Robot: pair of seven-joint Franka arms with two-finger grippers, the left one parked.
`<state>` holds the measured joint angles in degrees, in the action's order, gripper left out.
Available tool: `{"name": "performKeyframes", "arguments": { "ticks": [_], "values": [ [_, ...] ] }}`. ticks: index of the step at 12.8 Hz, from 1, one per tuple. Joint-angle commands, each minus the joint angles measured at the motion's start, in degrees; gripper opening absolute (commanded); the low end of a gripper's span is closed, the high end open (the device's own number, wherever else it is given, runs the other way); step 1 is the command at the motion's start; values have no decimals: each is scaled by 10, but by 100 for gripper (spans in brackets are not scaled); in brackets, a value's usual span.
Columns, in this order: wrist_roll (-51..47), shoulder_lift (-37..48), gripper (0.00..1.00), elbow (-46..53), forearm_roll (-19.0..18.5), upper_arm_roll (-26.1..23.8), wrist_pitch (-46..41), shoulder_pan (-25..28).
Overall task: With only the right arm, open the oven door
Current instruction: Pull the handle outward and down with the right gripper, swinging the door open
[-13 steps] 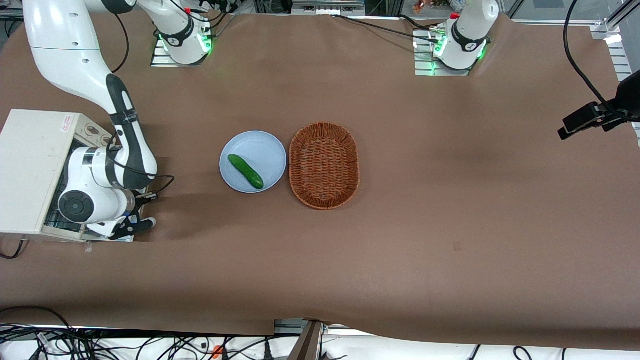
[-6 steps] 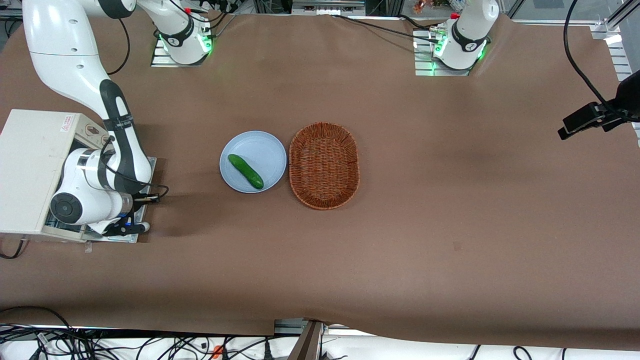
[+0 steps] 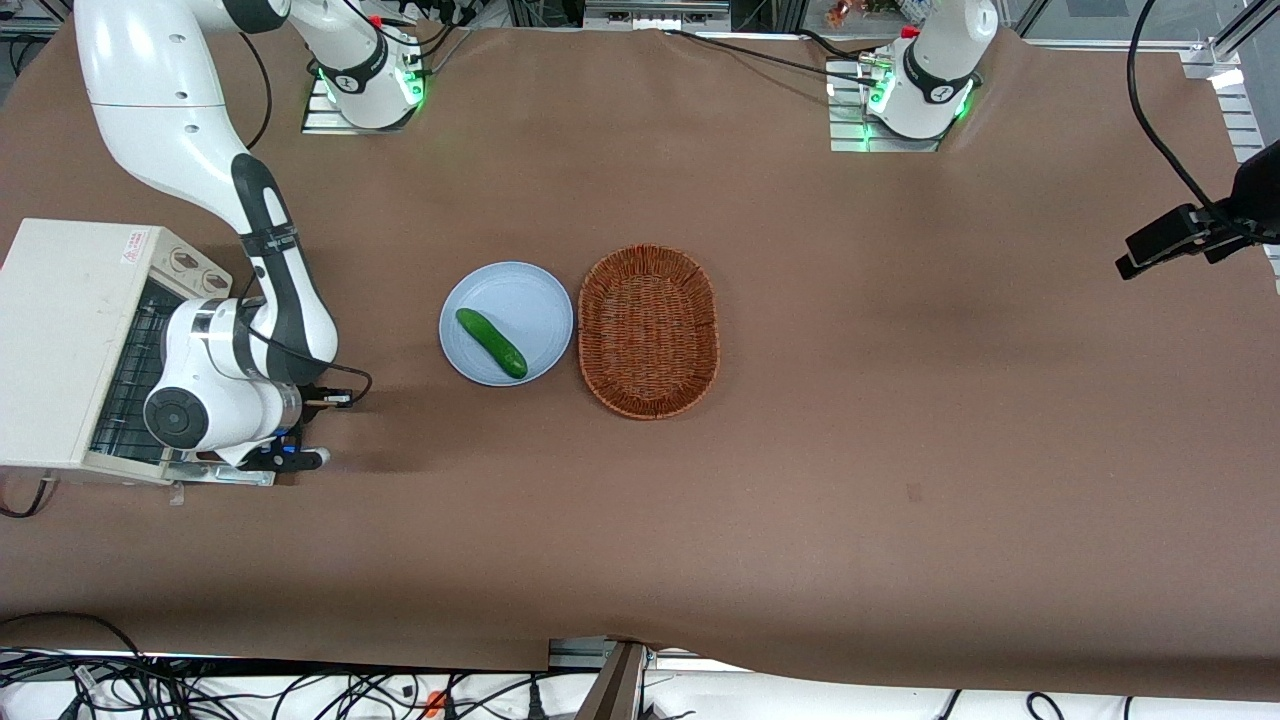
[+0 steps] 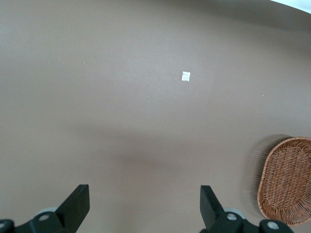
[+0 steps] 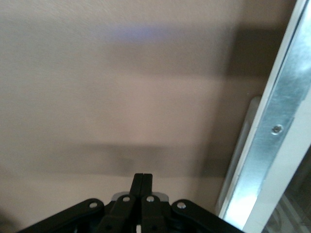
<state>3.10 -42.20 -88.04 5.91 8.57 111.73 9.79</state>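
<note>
A: Front view — why is the oven door [image 3: 228, 472] flat on the table at the working arm's edge?
B: Probably fully open; the rack shows, though the right arm [image 3: 215, 385] hides most of it.
A: Gripper [image 5: 143, 183]?
B: Pinched together, empty, beside the door edge. It has drawn away from the toaster oven [image 3: 62, 340] since half a second ago

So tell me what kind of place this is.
Most likely a robotics lab test bench: arms bolted to a brown-covered table, loose cables along its edge, and kitchen props. The gripper, shut, sits by the open oven door.
</note>
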Motion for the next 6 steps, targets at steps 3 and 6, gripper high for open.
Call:
{"name": "performKeyframes", "arguments": {
  "ticks": [3, 6],
  "values": [
    [79, 35, 100, 58, 3, 7, -56, -2],
    [113, 57, 100, 84, 5, 12, -108, -6]
  ]
}}
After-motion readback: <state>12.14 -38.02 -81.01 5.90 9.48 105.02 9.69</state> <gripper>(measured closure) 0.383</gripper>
